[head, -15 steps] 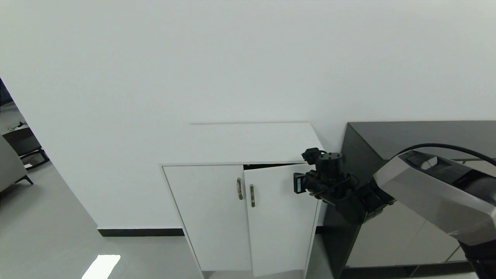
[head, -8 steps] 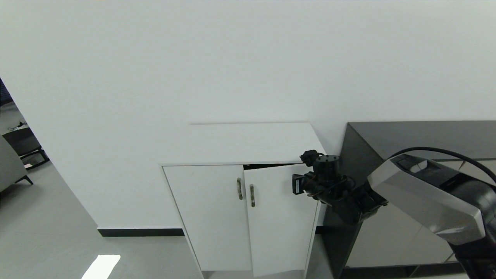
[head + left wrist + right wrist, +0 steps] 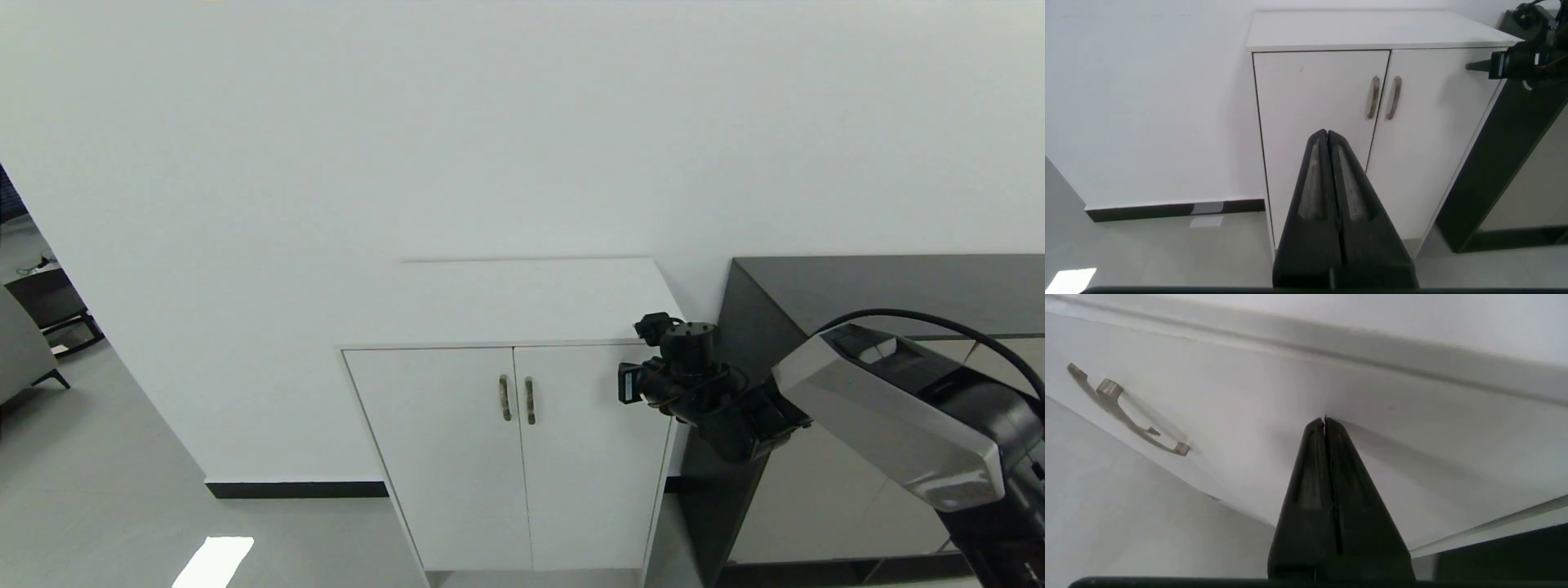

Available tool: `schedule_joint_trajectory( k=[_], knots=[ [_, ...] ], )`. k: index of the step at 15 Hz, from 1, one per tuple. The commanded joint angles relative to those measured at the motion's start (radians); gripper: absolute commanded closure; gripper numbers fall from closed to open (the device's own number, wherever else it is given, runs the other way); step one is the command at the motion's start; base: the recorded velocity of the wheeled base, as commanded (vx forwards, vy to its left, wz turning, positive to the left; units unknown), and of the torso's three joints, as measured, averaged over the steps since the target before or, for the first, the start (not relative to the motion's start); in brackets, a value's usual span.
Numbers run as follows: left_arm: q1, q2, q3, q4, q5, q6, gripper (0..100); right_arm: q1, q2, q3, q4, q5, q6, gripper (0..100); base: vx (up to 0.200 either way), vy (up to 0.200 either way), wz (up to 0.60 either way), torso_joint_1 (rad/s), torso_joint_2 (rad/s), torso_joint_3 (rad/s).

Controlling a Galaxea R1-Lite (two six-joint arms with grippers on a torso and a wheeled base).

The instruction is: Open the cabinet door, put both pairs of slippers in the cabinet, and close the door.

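Note:
The white cabinet [image 3: 522, 302] stands against the wall with both doors flush and shut. Its two metal handles [image 3: 517, 399] sit side by side at the middle seam. My right gripper [image 3: 627, 384] is shut, and its tip rests against the upper outer part of the right door [image 3: 588, 474]. In the right wrist view the shut gripper [image 3: 1325, 422] touches the door panel, with one handle [image 3: 1127, 412] off to the side. My left gripper [image 3: 1328, 135] is shut and empty. It hangs low, some way in front of the left door [image 3: 1315, 106].
A tall dark glossy unit [image 3: 816, 294] stands right beside the cabinet. Grey floor [image 3: 122, 506] lies open to the left, with a black baseboard [image 3: 294, 489] along the wall. A chair [image 3: 24, 351] is at the far left edge.
The right door stood slightly ajar and has now swung flush shut. My right gripper stayed against it and moved a little toward the cabinet.

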Motion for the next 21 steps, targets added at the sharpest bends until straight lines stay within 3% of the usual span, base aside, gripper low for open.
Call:
schedule_joint_trajectory(
  k=[1, 6, 9, 11, 16, 19, 21],
  knots=[
    [0.000, 0.000, 0.000, 0.000, 0.000, 0.000, 100, -0.004, 0.008, -0.017, 0.001, 0.000, 0.000, 100, 0.000, 0.000, 0.00, 0.000, 0.00, 0.000],
    [0.000, 0.000, 0.000, 0.000, 0.000, 0.000, 100, -0.006, 0.030, -0.059, 0.000, -0.078, 0.002, 100, 0.000, 0.000, 0.00, 0.000, 0.00, 0.000],
    [0.000, 0.000, 0.000, 0.000, 0.000, -0.002, 100, -0.003, -0.082, 0.052, -0.005, -0.080, 0.005, 100, 0.000, 0.000, 0.00, 0.000, 0.00, 0.000],
    [0.000, 0.000, 0.000, 0.000, 0.000, -0.002, 100, 0.000, -0.220, 0.173, -0.006, -0.080, 0.005, 100, 0.000, 0.000, 0.00, 0.000, 0.00, 0.000],
    [0.000, 0.000, 0.000, 0.000, -0.002, -0.002, 100, -0.011, -0.679, 0.632, -0.031, -0.083, -0.007, 100, 0.000, 0.000, 0.00, 0.000, 0.00, 0.000],
    [0.000, 0.000, 0.000, 0.000, -0.003, 0.001, 100, -0.073, -1.018, 0.952, -0.014, -0.084, -0.086, 100, 0.000, 0.000, 0.00, 0.000, 0.00, 0.000],
    [0.000, 0.000, 0.000, 0.000, -0.003, 0.000, 100, -0.107, -1.205, 1.066, 0.063, -0.084, -0.099, 100, 0.000, 0.000, 0.00, 0.000, 0.00, 0.000]
  ],
)
